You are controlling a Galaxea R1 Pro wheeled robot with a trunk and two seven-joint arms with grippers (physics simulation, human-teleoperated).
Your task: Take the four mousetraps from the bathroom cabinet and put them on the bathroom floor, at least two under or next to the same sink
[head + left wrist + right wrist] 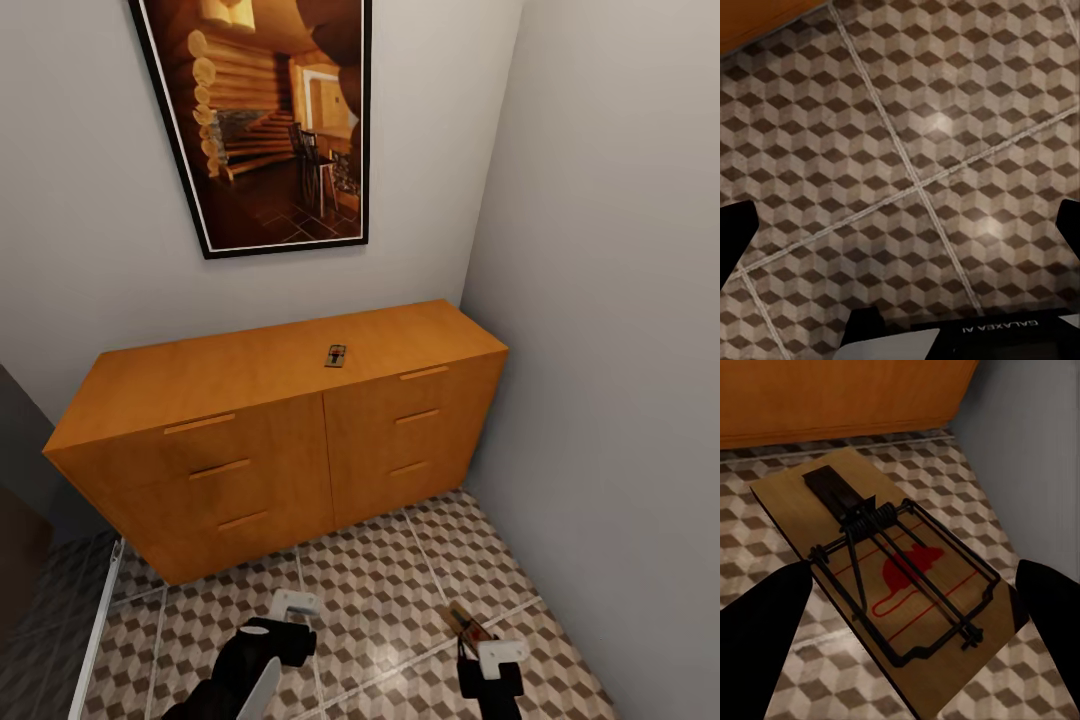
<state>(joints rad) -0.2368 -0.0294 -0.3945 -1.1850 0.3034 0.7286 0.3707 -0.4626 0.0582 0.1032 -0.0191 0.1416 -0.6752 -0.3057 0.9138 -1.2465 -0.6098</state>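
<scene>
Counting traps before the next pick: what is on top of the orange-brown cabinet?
One mousetrap lies flat on the cabinet top, near its front edge above the middle seam. All six drawers are shut, so whatever is inside cannot be seen.

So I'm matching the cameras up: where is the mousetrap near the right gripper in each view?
Head view: the mousetrap at the lower right, just ahead of the right gripper.
Left wrist view: not in it.
Right wrist view: centre, between the fingers.
Shared landmark: the cabinet.
</scene>
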